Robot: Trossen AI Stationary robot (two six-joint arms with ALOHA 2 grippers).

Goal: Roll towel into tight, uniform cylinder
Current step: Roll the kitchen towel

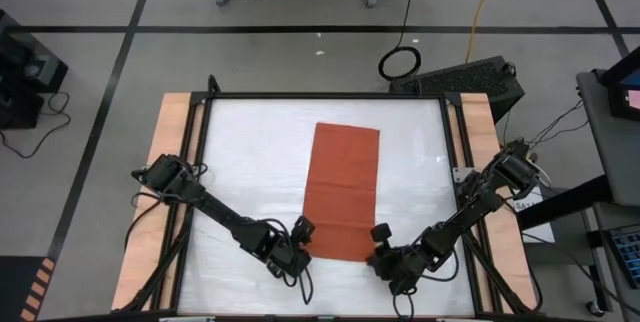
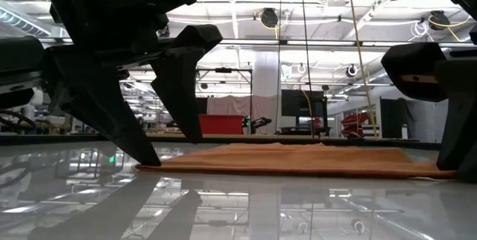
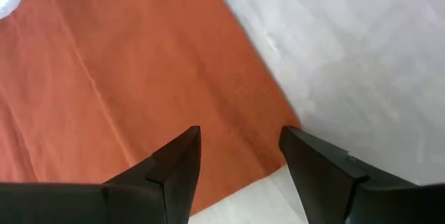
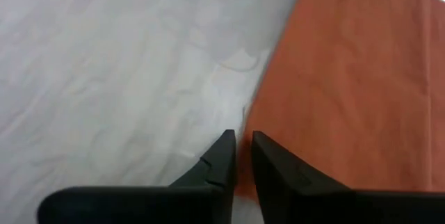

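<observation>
high view shows the towel [image 1: 345, 190] lying flat and fully unrolled mid-tabletop [image 1: 250, 162], long axis running away from me. my left jaws [image 3: 240, 156] stand wide, straddling its near left corner, gripping nothing. my right jaws [image 4: 242, 156] are nearly shut at the near right edge; whether cloth is pinched, cannot tell. rolling not begun; the whole roll remains.

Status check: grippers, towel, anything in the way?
Left gripper open over towel's near left corner. Right gripper nearly shut at near right corner, grip unclear. Towel flat, unrolled. Nothing in the way.
</observation>
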